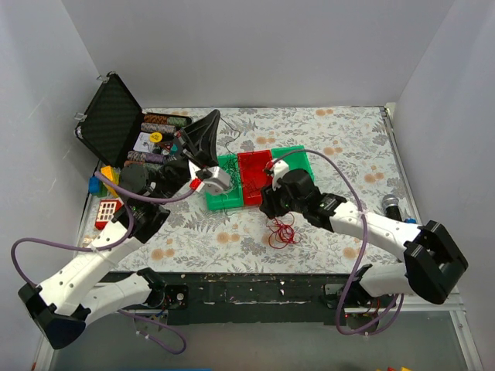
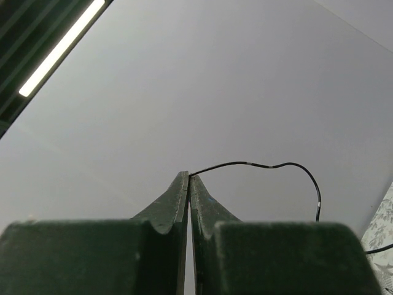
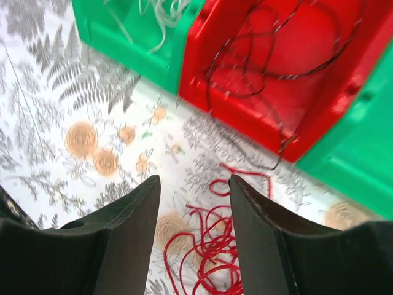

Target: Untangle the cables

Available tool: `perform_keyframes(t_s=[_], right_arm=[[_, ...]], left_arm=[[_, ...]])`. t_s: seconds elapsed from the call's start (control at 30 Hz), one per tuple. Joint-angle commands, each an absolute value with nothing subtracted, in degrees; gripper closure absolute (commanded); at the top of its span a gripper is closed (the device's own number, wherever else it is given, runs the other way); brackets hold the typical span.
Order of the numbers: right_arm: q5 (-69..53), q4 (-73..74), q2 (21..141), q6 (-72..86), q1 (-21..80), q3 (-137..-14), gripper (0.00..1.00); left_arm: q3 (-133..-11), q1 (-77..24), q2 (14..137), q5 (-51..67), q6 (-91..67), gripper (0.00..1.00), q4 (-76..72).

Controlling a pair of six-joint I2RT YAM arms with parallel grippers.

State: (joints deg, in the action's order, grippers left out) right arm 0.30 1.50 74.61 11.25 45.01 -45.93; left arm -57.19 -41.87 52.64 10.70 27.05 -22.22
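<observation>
A tangle of thin red cables (image 1: 281,232) lies on the floral tablecloth in front of the bins; in the right wrist view the red cables (image 3: 215,252) sit just below and between my fingers. My right gripper (image 1: 268,207) (image 3: 195,184) is open and empty, hovering over them. Black wires (image 3: 270,49) lie in the red bin (image 1: 254,176), and pale wires (image 3: 153,15) lie in the left green bin (image 1: 224,185). My left gripper (image 1: 210,124) (image 2: 189,177) is raised toward the back wall and shut on one thin black wire (image 2: 270,165), which arcs off to the right and down.
A second green bin (image 1: 298,161) stands right of the red one. An open black case (image 1: 112,124) with small parts is at the back left. Toy blocks (image 1: 107,209) sit at the left edge. A dark cylindrical object (image 1: 393,205) lies near the right edge.
</observation>
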Motion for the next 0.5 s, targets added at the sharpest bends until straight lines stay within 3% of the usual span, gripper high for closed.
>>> perform_keyframes(t_s=[0.0,0.23,0.47], right_arm=[[2.45,-4.47,76.81,10.11,48.33,-43.59,0.43],[6.94,-11.42,80.87,8.61,48.96,-44.99,0.47],[0.80,-15.72,63.05,4.76,47.37,-42.46,0.39]], left_arm=[[-59.86,-42.10,53.79,6.50,22.50,1.00,-20.39],[-63.01,-42.19,53.96,6.60,17.50,1.00,-14.95],[-62.41,-42.10,52.31,5.97,12.83,1.00,-7.65]])
